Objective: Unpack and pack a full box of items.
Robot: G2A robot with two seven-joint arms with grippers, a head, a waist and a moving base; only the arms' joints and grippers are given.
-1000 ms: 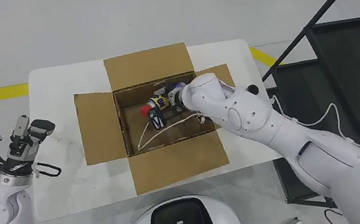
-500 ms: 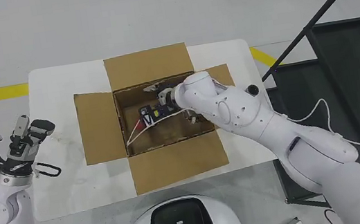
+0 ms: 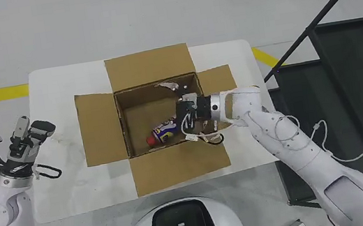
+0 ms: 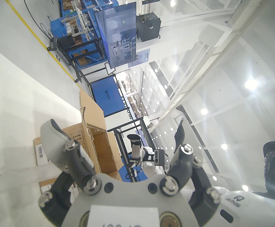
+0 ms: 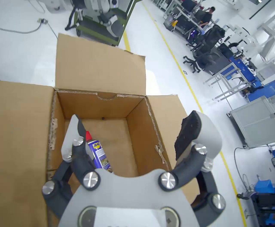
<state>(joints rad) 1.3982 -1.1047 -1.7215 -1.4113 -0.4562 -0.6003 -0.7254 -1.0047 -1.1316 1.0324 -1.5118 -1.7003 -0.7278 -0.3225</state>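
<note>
Hovering over box (image 3: 100, 132), your right gripper (image 3: 187, 116) has fingers spread, grasping nothing. Spray can (image 3: 163, 131) lies on its side on box floor just below, just released by you. Left gripper (image 3: 29, 132) sits at bench (image 3: 73, 189) edge, well apart from box, fingers released, probably keeping out of the way.

box (image 3: 102, 128): matt brown corrugated cardboard, rough torn edges; spray can (image 5: 99, 154): glossy printed label, red plastic cap; table (image 3: 58, 89): smooth matt white
</note>
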